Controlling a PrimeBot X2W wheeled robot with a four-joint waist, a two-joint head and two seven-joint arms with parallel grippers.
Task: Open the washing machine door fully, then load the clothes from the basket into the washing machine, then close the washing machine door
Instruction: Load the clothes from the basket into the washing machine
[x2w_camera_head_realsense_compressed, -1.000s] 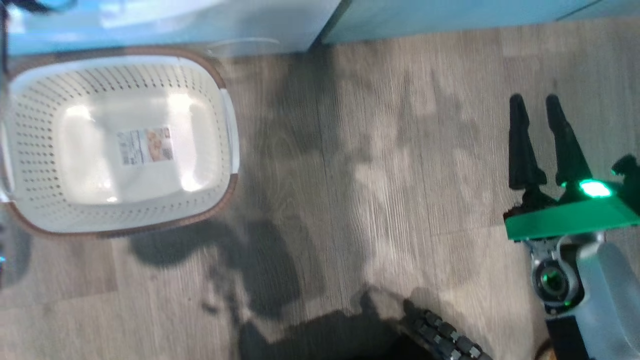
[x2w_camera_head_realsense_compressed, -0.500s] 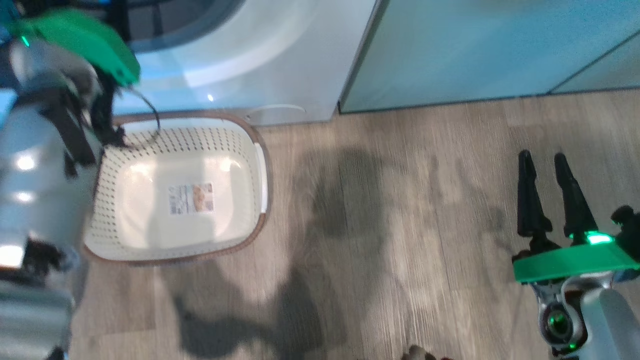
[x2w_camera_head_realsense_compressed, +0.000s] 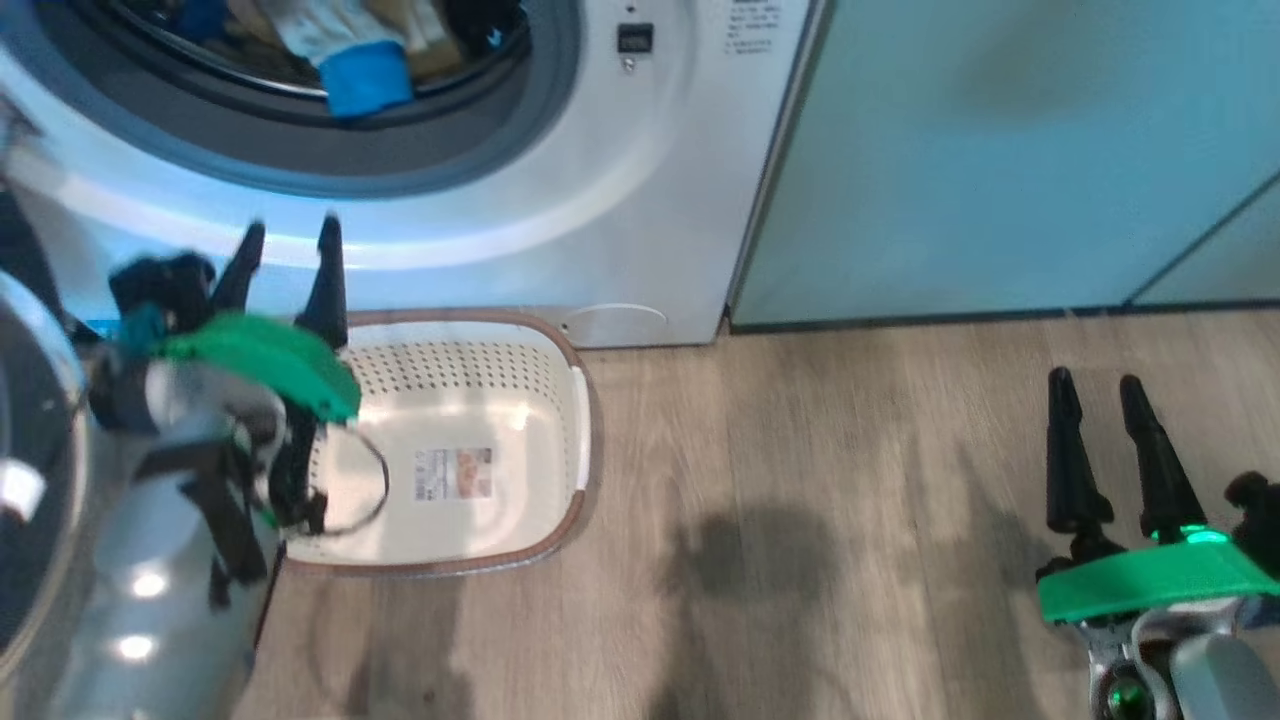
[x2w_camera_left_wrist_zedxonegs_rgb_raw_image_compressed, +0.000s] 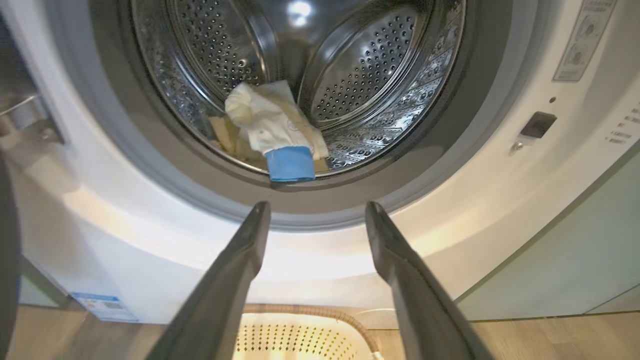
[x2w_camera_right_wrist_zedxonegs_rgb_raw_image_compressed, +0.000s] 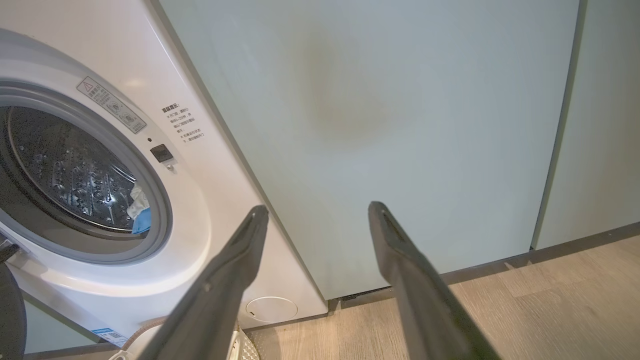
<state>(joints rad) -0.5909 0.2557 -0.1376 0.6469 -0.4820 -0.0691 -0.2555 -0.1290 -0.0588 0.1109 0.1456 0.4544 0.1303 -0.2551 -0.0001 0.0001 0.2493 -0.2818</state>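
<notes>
Two sets of jaws gape wide, holding nothing. Far left the washing machine door (x2w_camera_head_realsense_compressed: 30, 430) stands open; the left gripper (x2w_camera_head_realsense_compressed: 289, 228) has risen above the bare basket (x2w_camera_head_realsense_compressed: 540, 400), and the camera has lifted to the washing machine (x2w_camera_head_realsense_compressed: 650, 200), its drum (x2w_camera_left_wrist_zedxonegs_rgb_raw_image_compressed: 380, 65) holding the clothes (x2w_camera_left_wrist_zedxonegs_rgb_raw_image_compressed: 272, 125), a blue cuff (x2w_camera_left_wrist_zedxonegs_rgb_raw_image_compressed: 291, 164) at the lip. Loading looks done, closing remains; the right gripper (x2w_camera_head_realsense_compressed: 1095, 380) hovers over floor (x2w_camera_head_realsense_compressed: 800, 450).

Upper left, the big white washing machine (x2w_camera_head_realsense_compressed: 650, 200) has a glossy shell and a shiny perforated steel drum (x2w_camera_left_wrist_zedxonegs_rgb_raw_image_compressed: 380, 65) holding soft pale yellow cloth clothes (x2w_camera_left_wrist_zedxonegs_rgb_raw_image_compressed: 265, 120). The cream perforated basket (x2w_camera_head_realsense_compressed: 480, 375) is smooth plastic; the grey-brown floor (x2w_camera_head_realsense_compressed: 850, 500) shows matt wood grain.
</notes>
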